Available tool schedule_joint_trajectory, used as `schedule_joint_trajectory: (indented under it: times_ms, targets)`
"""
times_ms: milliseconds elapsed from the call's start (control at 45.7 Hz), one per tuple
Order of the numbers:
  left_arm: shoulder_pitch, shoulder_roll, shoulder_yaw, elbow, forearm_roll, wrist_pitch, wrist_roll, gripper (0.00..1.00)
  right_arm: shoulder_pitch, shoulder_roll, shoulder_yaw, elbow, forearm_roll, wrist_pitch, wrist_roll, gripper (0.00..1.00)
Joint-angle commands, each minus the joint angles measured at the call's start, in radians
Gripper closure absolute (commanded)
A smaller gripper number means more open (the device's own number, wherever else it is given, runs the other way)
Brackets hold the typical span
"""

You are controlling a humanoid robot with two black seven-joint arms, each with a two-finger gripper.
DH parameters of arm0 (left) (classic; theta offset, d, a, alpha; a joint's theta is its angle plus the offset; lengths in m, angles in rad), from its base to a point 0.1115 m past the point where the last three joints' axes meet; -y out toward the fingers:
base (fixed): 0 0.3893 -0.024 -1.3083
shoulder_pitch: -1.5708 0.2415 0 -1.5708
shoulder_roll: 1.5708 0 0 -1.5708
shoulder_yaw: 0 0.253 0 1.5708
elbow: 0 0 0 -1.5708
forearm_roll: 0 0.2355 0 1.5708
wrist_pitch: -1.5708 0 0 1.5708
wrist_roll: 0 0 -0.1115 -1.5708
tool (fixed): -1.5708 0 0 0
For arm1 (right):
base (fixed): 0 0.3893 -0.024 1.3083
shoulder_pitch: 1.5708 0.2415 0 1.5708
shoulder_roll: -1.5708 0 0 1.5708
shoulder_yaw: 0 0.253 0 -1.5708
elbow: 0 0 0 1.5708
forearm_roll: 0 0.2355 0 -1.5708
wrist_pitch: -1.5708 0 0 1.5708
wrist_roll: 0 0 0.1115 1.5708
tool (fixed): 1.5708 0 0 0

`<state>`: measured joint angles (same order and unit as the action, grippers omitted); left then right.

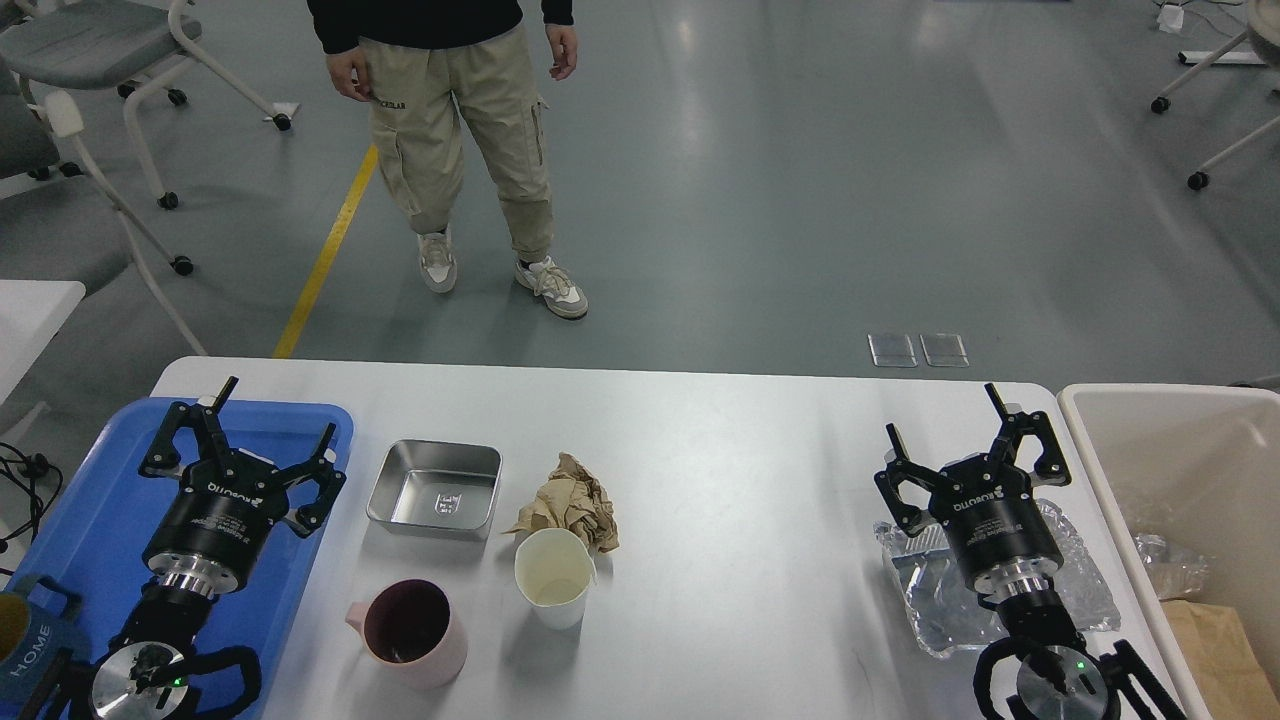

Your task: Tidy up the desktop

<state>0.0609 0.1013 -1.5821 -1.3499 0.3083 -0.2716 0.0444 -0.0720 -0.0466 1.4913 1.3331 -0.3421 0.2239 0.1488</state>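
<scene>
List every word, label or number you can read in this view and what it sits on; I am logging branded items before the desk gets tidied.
"ROBOTIQ", seen upside down, on the left gripper.
"ROBOTIQ", also upside down, on the right gripper.
"HOME", on the blue cup at the lower left edge.
Small print on the person's trousers: too blurred to read.
Embossed mark in the metal tray: unreadable.
Finer print under both gripper logos: too small.
</scene>
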Motion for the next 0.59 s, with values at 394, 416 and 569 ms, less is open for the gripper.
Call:
schedule_joint_trajectory:
  times_ms: [394,416,569]
  targets:
    - [0.022,0.011,-0.007,0.0,-0.002,0.0,-0.032,0.03,0.003,-0.001,-0.003,-0.003,-0.003,-0.001,0.0,0.0]
    - [0.023,0.012,-0.007,0.0,0.0,0.0,-0.031,0.03,0.003,-0.001,-0.003,-0.003,-0.003,-0.001,0.0,0.0]
    - [0.031,0.015,-0.004,-0.02,-0.002,0.018,-0.02,0.03,0.003,-0.006,-0.003,-0.003,-0.003,0.0,0.0,0.0]
